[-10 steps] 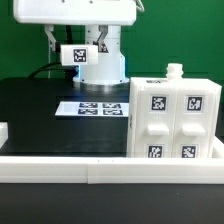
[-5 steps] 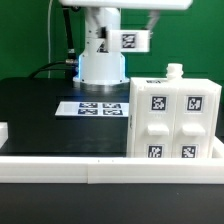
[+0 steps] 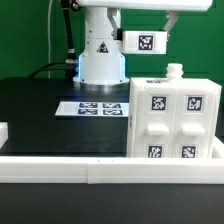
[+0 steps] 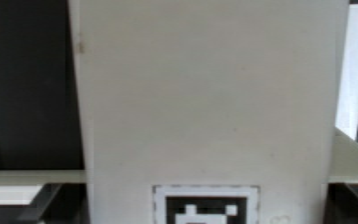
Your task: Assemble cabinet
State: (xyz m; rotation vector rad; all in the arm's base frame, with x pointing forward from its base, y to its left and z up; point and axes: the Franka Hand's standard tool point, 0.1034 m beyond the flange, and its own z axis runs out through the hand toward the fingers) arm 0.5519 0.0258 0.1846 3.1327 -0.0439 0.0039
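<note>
The cabinet body (image 3: 174, 122) is a big white box with several black-and-white tags on its front, standing at the exterior view's right; a small white knob (image 3: 174, 72) sticks up from its top. My gripper (image 3: 142, 25) is at the top edge of the exterior view, mostly cut off, and is shut on a white tagged panel (image 3: 145, 42). It holds the panel in the air, up and a little to the left of the cabinet's top. In the wrist view the panel (image 4: 202, 100) fills the middle, with its tag (image 4: 206, 207) between my jaws.
The white robot base (image 3: 100, 58) with a triangle sticker stands at the back. The marker board (image 3: 98, 107) lies on the black table in front of it. A long white rail (image 3: 100, 170) edges the front. A small white piece (image 3: 3, 131) shows at the left edge.
My gripper has carried the tagged panel toward the exterior view's right, from in front of the robot base to a spot near and above the cabinet body.
</note>
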